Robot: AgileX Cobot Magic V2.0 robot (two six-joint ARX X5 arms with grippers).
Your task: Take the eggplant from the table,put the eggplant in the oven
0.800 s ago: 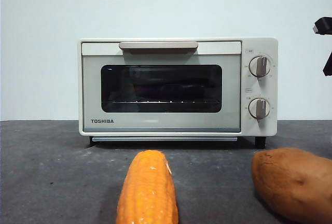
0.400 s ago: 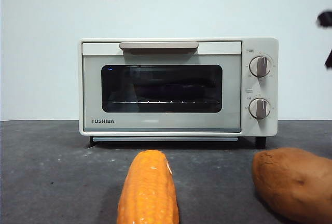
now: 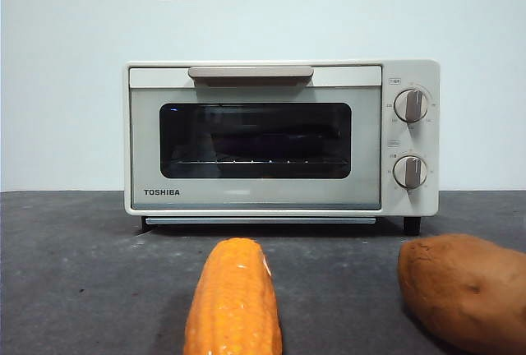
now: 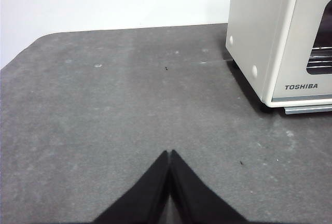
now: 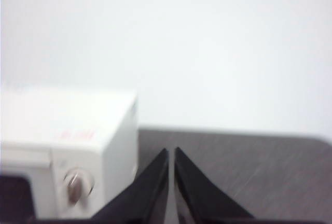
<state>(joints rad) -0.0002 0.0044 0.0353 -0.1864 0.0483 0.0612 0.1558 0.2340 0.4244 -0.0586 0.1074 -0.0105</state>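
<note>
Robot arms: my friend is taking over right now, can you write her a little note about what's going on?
Left gripper: shut, empty, over bare table beside the oven.
Right gripper: shut, empty, raised near the oven's knob side.
Oven door is closed. Corn cob and sweet potato lie in front of it.
The eggplant shows dimly inside, through the dark glass.
Left: nothing.

The front camera sits low on the bench, facing the oven squarely at twelve o'clock, close. The left wrist camera looks down with the oven's corner at two o'clock; the right wrist camera, higher, has it at eight o'clock.
</note>
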